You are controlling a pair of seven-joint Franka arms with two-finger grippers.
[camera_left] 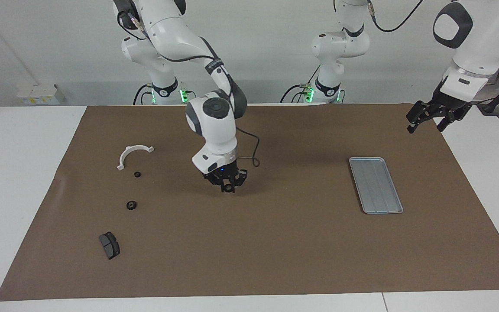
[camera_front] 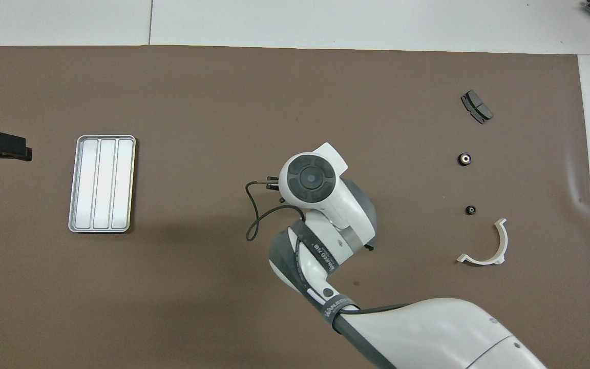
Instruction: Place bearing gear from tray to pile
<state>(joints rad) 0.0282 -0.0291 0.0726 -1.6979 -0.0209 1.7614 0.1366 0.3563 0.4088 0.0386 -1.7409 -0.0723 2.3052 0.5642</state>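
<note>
Two views show the carry step under way. In the facing view the right claw (camera_left: 229, 187) hangs low over the middle of the brown mat (camera_left: 275, 242), its fingertips pinched on a small dark ring-shaped gear (camera_left: 229, 189) lifted clear of the mat. The tray (camera_left: 375, 185), a ribbed silver-grey metal rectangle with a raised rim and rounded corners, lies toward the left arm's end of the counter and looks bare. The left claw (camera_left: 427, 119) waits with fingers spread, high over the mat's corner near that tray. Toward the right arm's end lie two more small black gears (camera_left: 137, 174) (camera_left: 131, 205), a curved white plastic bracket (camera_left: 133, 154) and a dark flat brake pad (camera_left: 109, 245). The next move, as I judge it, calls for carrying the held gear across to those loose gears and setting it down beside them without knocking them away.

From overhead the right arm's wrist hides its claw and load. The tray's (camera_front: 102, 183) three smooth lengthwise panels gleam; the mat (camera_front: 223, 102) looks matte and papery.
</note>
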